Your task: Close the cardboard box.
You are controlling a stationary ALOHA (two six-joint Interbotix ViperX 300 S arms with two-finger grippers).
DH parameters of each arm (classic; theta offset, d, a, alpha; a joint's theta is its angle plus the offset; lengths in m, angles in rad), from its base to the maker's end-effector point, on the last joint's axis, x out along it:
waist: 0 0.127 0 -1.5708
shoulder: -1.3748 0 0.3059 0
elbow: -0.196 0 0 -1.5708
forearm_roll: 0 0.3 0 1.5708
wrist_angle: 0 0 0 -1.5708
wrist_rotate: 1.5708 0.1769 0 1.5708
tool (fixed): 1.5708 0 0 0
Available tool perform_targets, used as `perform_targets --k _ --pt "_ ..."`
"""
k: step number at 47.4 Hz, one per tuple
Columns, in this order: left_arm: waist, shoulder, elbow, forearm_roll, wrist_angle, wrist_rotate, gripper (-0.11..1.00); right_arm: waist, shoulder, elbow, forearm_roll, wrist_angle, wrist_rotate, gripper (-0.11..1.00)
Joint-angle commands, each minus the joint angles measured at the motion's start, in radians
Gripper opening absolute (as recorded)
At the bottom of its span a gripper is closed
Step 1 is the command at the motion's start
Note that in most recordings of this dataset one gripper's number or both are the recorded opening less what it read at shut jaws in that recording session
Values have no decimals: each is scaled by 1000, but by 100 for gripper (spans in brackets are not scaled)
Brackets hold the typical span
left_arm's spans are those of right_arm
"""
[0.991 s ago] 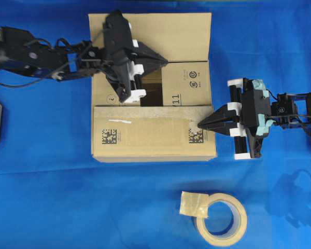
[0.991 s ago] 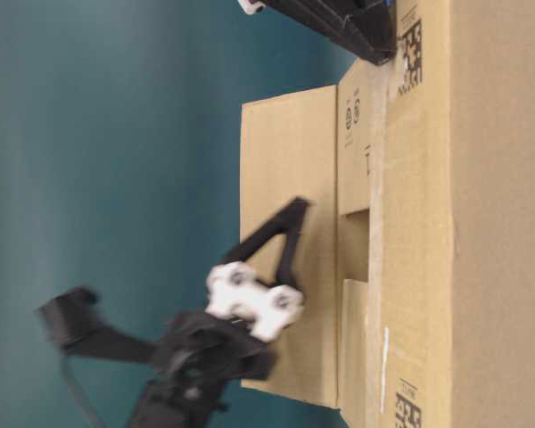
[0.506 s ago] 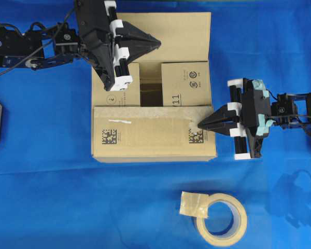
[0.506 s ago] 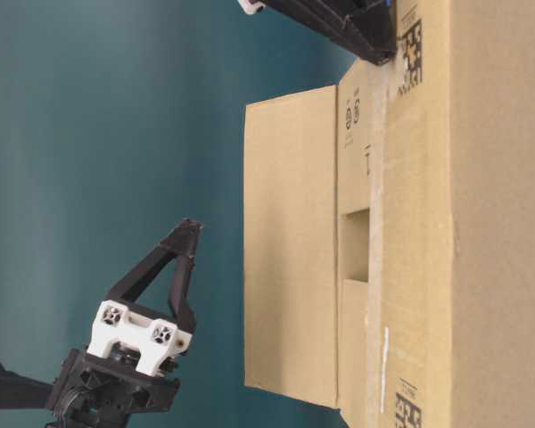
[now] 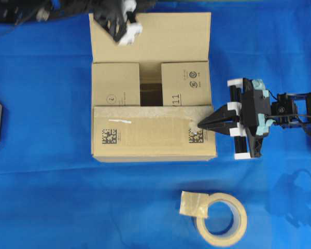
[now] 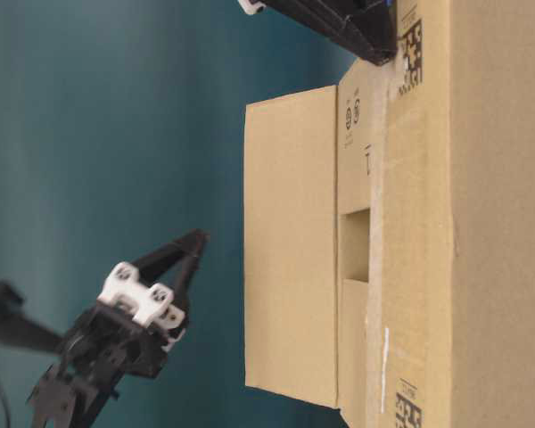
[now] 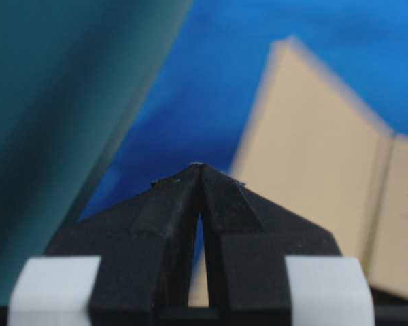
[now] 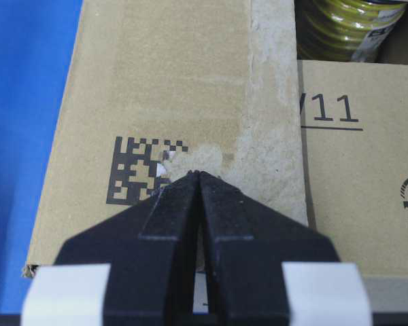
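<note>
The cardboard box (image 5: 153,129) stands in the middle of the blue cloth. Its near flap (image 5: 145,132) and both side flaps are folded down, with a gap between the side flaps. The far flap (image 5: 166,36) is open, and it also shows in the table-level view (image 6: 290,241). My right gripper (image 5: 199,124) is shut, with its tip resting on the near flap beside a data code (image 8: 139,170); it also shows in the right wrist view (image 8: 198,174). My left gripper (image 5: 145,5) is shut and empty, blurred at the top edge behind the far flap. It hangs apart from that flap (image 6: 194,239) (image 7: 197,166).
A beige tape roll (image 5: 221,219) with a loose tape end lies on the cloth near the front right. A yellow-green roll (image 8: 347,24) lies inside the box, seen through the gap. Blue cloth (image 5: 41,181) surrounds the box.
My left gripper has moved from over the left side flap up and back to behind the far flap. The right gripper and the box have not moved.
</note>
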Motion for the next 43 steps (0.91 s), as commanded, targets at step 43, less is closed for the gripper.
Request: perform_targets --k 43 --pt "51 173 -279 0 529 78 0 -2 -2 -20 -2 -26 -8 0"
